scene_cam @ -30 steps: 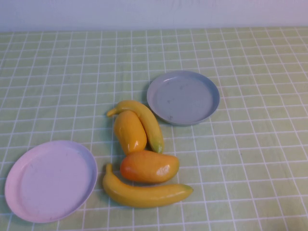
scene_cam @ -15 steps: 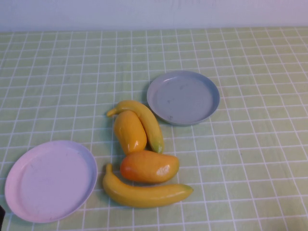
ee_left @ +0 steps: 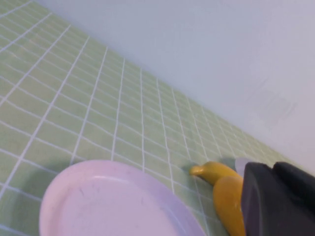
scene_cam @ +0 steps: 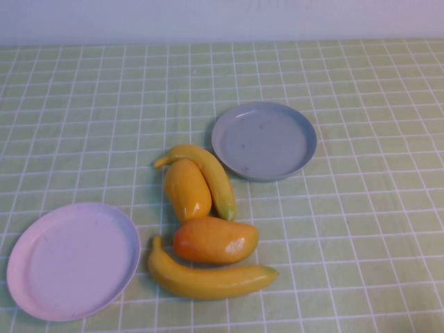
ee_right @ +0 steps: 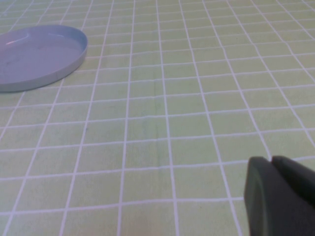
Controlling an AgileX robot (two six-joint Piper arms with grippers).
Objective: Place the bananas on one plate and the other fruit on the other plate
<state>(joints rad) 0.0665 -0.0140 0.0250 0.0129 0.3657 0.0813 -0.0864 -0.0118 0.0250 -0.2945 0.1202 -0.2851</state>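
Two bananas lie mid-table in the high view, one far (scene_cam: pixel 208 170) and one near (scene_cam: pixel 208 279). Between them are two orange-yellow mangoes, one upright (scene_cam: pixel 186 189) and one lying across (scene_cam: pixel 215 239). The grey-blue plate (scene_cam: pixel 264 141) is empty behind and to the right of them. The pale pink plate (scene_cam: pixel 73 260) is empty at the near left. Neither gripper shows in the high view. My left gripper (ee_left: pixel 272 169) is shut and empty, raised near the pink plate (ee_left: pixel 113 201), with a banana (ee_left: pixel 211 172) and a mango (ee_left: pixel 229 201) beyond. My right gripper (ee_right: pixel 270 162) is shut and empty over bare cloth, apart from the grey-blue plate (ee_right: pixel 37 54).
A green checked cloth (scene_cam: pixel 361 229) covers the whole table. A pale wall (scene_cam: pixel 208 17) runs along the far edge. No other objects show.
A small dark shape at the high view's lower left edge half a second ago is gone now. The fruit and plates have not moved.
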